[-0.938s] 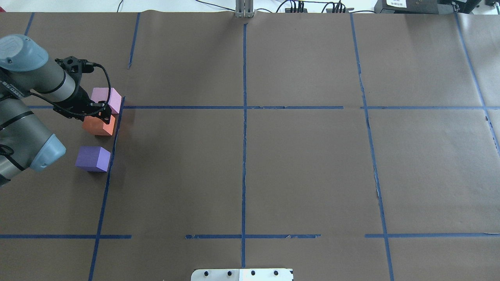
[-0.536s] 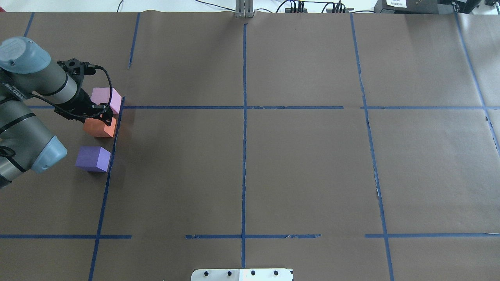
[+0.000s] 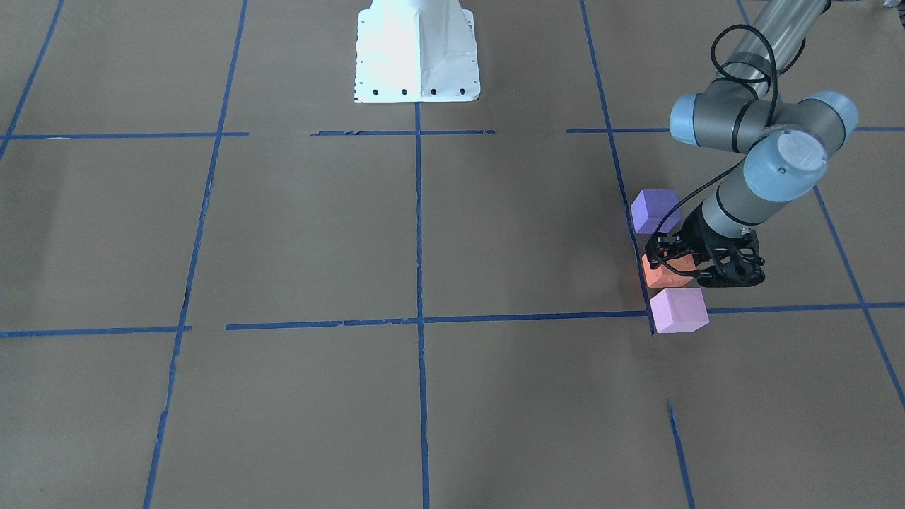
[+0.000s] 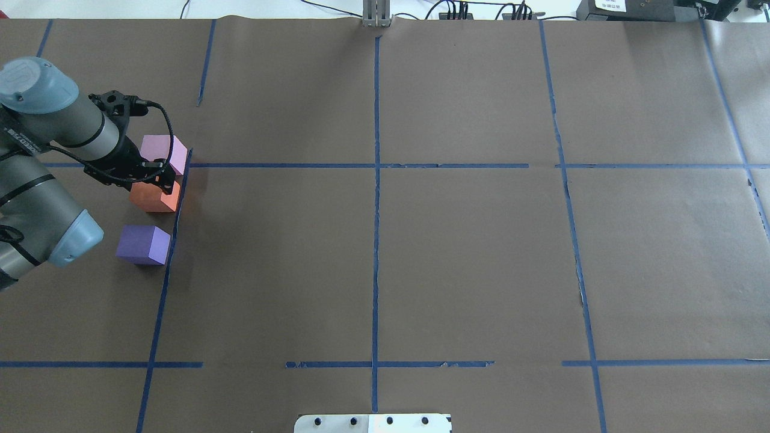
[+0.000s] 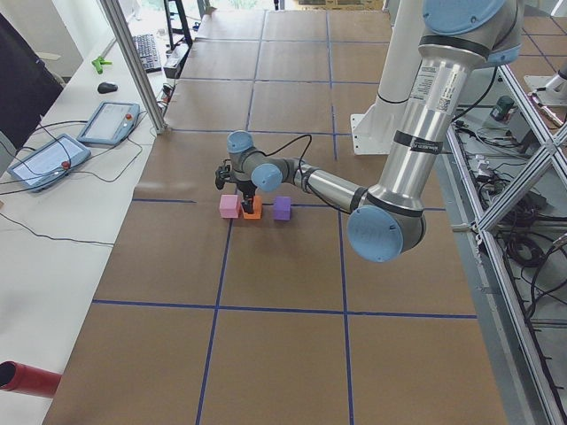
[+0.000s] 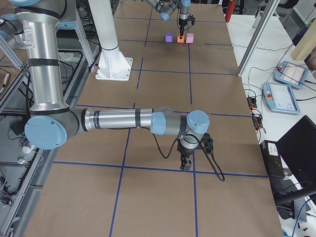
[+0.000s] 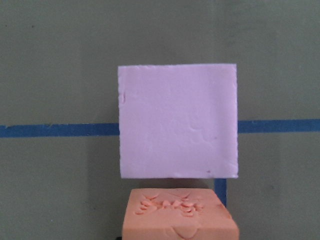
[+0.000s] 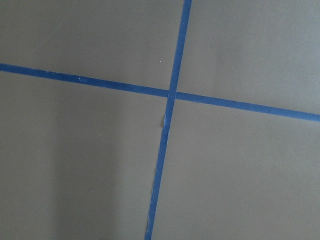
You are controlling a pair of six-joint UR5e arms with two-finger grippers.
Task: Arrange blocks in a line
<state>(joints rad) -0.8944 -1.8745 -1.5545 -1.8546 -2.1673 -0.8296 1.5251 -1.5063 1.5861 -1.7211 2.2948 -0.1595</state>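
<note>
- The three blocks are sitting in a row at the table's far-left part, just to the left of a blue tape line (image 4: 165,282) in the overhead view.
- The row's long axis is running along that tape line, from the robot's side away across the table.
- The purple block (image 4: 141,240) is lying nearest the robot, the orange block (image 4: 153,198) is sitting in the middle, and the pink block (image 4: 161,147) is resting at the far end.
- Each block is a cube, so none is showing a long axis of its own.
- In the left wrist view the pink block is showing edges square to the tape and is covering part of a cross line (image 4: 283,165).
- The purple block is standing apart from the orange one with a clear gap.
- The orange and pink blocks are sitting very close; whether they are touching is not showing.
- The left gripper (image 4: 161,175) is pointing down over the orange block, with its jaws part open on either side of it.
- The right gripper (image 6: 186,165) is hanging low over a tape crossing (image 8: 171,93), well apart from the blocks; whether its jaws are spread or pressed together, I cannot tell.
</note>
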